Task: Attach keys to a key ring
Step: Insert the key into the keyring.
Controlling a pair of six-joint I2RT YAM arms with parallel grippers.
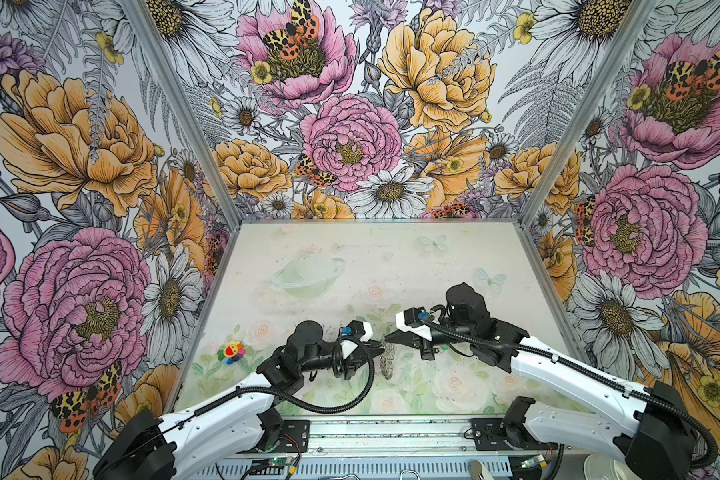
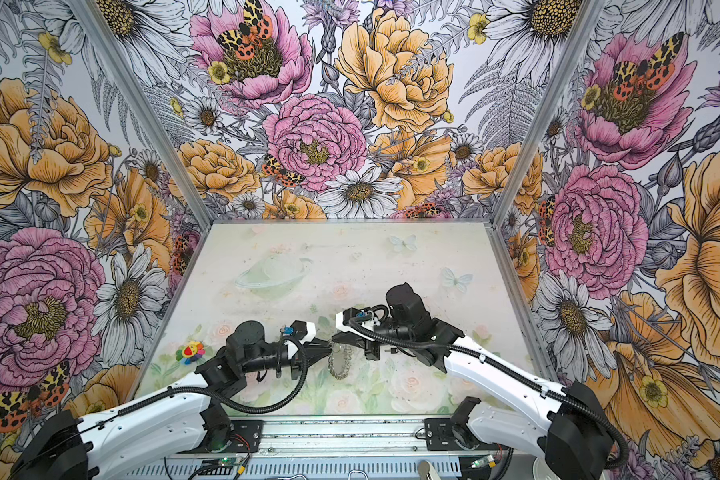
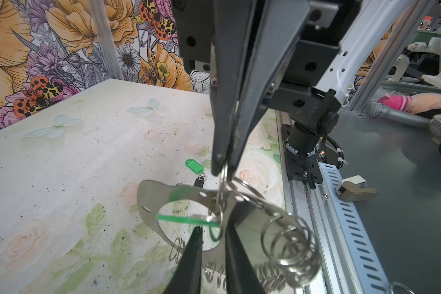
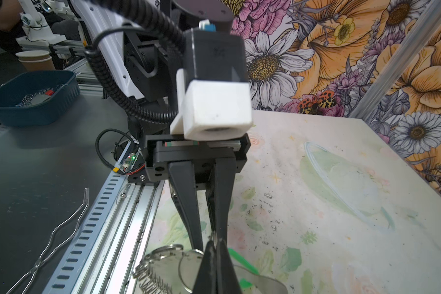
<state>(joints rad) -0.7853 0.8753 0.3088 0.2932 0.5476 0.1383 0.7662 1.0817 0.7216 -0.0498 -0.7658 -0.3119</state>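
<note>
The key ring (image 1: 386,368) (image 2: 341,365), a grey horseshoe plate edged with silver wire rings (image 3: 290,244), hangs above the table between my two grippers. My right gripper (image 3: 224,170) (image 4: 215,241) is shut on one wire ring at the plate's top. One key's green tag (image 3: 186,220) shows edge-on across the plate's opening, right at my left gripper (image 3: 213,225). That gripper's fingers stand slightly apart around a wire ring; the tag touches one fingertip. A second green tag (image 3: 194,165) with its dark key (image 3: 199,182) lies flat on the table beyond the plate.
A rainbow flower toy (image 1: 231,352) lies at the table's left. The metal rail (image 1: 391,432) runs along the front edge, and flowered walls close in the other three sides. Outside the cell are a blue bin (image 4: 31,96) and a bent wire (image 4: 61,229).
</note>
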